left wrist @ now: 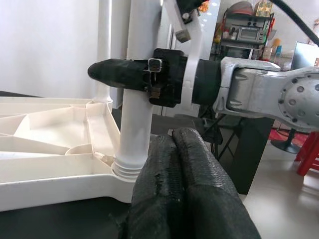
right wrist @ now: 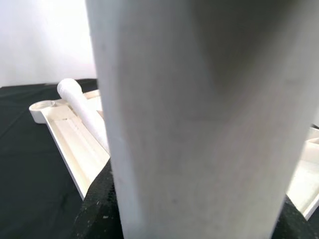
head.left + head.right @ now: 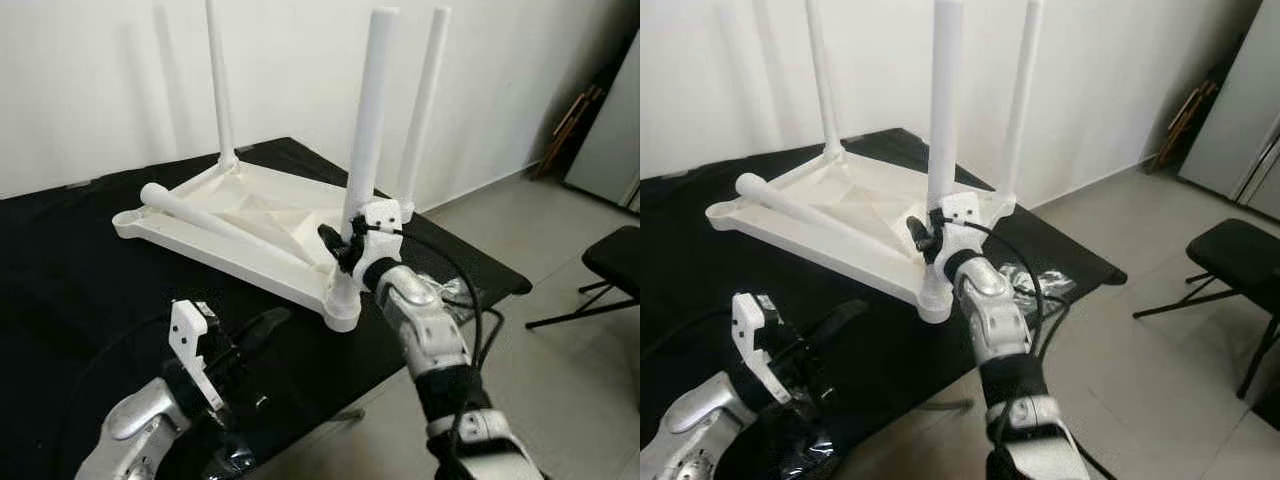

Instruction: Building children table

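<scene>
Black fingers of right gripper (image 3: 340,248) clamped around near white leg (image 3: 366,120), low on it, just above its socket. Black fingers (image 1: 192,174) of left gripper (image 3: 262,327) pressed together, holding nothing, hovering over the black cloth (image 3: 60,270) just short of the tabletop's near corner, aimed at the gripped leg.

White plastic tabletop (image 3: 250,225) upside down on the cloth-covered desk (image 3: 470,262), underside ribs up. Gripped leg upright in near corner socket. Two more legs upright: back leg (image 3: 218,80) at far corner, right leg (image 3: 425,90) at the right corner. Fourth leg, loose leg (image 3: 215,225), lying across the tabletop's underside, rounded end resting near the left corner, that corner's socket bare.

Right arm (image 3: 430,330) silver, cable looped beside it, reaching in from lower right. Left arm (image 3: 140,420) silver, low at lower left, white bracket on wrist.

Clear plastic wrap (image 3: 455,295) crumpled on desk edge behind right arm. White wall behind. Grey tiled floor (image 3: 560,380) to the right. Black chair (image 3: 610,265) at right edge. In left wrist view, shelf (image 1: 244,30) with clutter in background.
</scene>
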Controlling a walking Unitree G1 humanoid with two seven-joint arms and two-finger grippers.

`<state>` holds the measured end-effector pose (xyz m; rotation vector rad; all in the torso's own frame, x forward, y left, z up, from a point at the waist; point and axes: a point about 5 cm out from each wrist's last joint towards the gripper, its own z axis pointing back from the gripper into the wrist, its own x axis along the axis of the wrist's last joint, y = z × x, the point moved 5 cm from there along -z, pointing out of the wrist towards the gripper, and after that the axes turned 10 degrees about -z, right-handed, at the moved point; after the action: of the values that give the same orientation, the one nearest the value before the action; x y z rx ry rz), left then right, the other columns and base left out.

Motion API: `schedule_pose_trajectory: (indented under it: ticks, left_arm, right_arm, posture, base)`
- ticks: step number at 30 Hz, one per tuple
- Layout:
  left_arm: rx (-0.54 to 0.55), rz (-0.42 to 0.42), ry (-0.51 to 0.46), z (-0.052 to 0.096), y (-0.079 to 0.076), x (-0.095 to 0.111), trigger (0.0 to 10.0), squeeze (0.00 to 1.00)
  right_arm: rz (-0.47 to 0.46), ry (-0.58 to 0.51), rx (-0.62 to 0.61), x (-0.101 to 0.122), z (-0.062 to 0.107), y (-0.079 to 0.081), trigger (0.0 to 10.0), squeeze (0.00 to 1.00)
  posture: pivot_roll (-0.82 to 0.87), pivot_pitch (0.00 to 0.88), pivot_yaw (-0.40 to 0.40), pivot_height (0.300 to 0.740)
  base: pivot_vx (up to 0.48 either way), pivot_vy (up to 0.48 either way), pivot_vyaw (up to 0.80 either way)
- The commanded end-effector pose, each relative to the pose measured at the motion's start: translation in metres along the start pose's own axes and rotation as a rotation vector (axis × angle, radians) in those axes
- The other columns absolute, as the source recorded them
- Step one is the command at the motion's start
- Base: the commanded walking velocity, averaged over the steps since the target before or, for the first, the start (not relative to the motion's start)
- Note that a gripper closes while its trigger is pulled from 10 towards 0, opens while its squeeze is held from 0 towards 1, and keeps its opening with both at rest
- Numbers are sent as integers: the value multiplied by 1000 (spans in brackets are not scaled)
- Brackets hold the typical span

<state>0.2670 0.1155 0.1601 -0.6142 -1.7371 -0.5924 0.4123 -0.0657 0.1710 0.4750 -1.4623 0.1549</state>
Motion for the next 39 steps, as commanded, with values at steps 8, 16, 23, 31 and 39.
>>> schedule_pose_trajectory:
  ticks: [8, 16, 23, 31, 39]
  left_arm:
    - [2, 4, 10, 0, 1, -3, 10000, 0]
    - [-4, 6, 12, -2, 0, -5, 10000, 0]
    - [-5, 2, 15, -2, -2, -6, 10000, 0]
    - [-7, 2, 21, 0, -6, -6, 10000, 0]
    - [-6, 6, 20, 1, -6, -5, 10000, 0]
  right_arm:
    - [-27, 142, 115, -20, 8, 8, 10000, 1000]
    - [92, 138, 400, 5, 6, 14, 10000, 1000]
    - [207, 215, 663, 11, 15, 16, 10000, 0]
    - [177, 268, 767, 18, 13, 21, 0, 0]
    - [176, 263, 769, 18, 13, 17, 0, 0]
  posture:
    - [-26, 0, -36, 740]
    - [-15, 0, -38, 740]
    - [3, 0, -48, 740]
    - [23, 0, -52, 740]
    - [16, 0, -47, 740]
  base:
    - [0, 0, 0]
    - [0, 0, 0]
    - [0, 0, 0]
    - [0, 0, 0]
    - [0, 0, 0]
